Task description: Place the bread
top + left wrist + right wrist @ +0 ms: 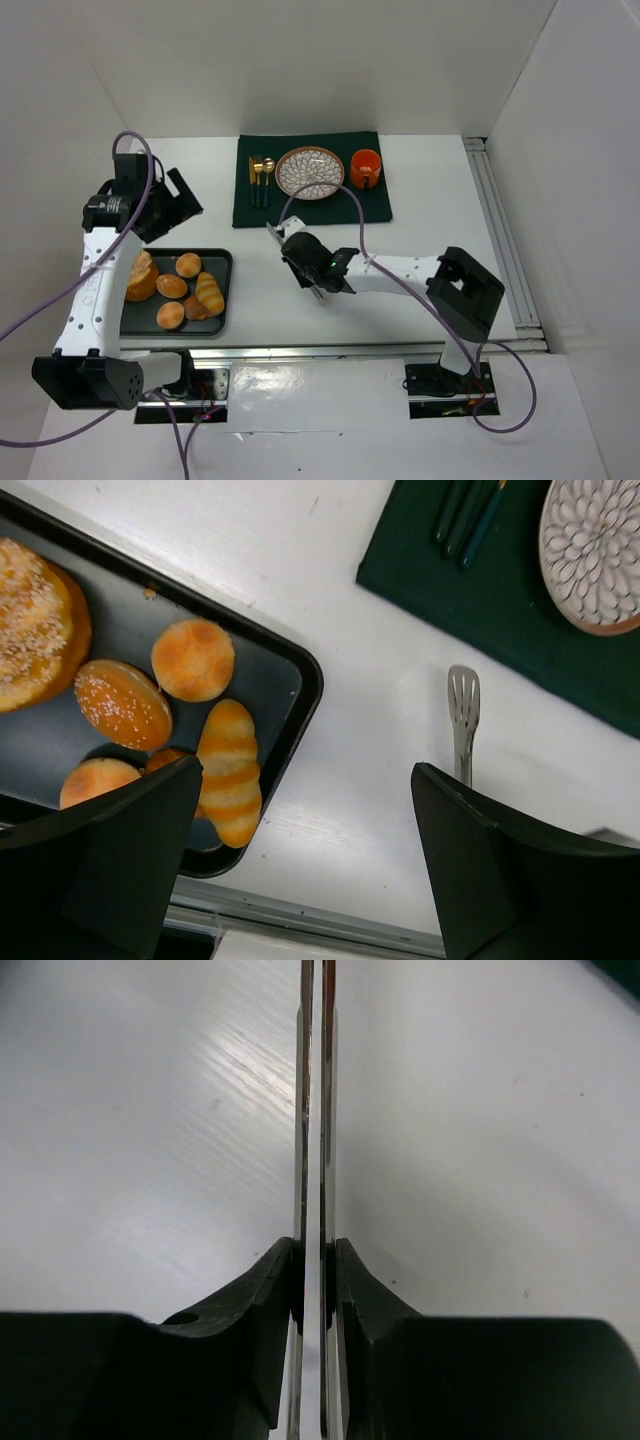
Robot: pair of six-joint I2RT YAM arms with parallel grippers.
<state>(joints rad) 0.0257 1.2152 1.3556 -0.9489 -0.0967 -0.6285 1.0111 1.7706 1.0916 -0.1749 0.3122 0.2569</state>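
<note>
The bread lies on a dark tray (224, 262) at the front left: a large puffy loaf (141, 278), small round buns (188, 264), a flat oval piece (171, 286) and a ridged roll (210, 293). In the left wrist view the roll (230, 770), a bun (193, 658) and the loaf (35, 630) show on the tray (300, 695). My left gripper (165, 205) hangs open and empty above the tray's far right corner (308, 770). My right gripper (300, 255) is shut on metal tongs (305, 1110), held low over the table at mid-table; the tongs' tip (462, 705) points toward the placemat.
A dark green placemat (375, 205) lies at the back centre with a patterned plate (310, 172), an orange cup (365, 168) and cutlery (260, 178). White walls close in the sides and back. A metal rail (500, 230) runs along the right.
</note>
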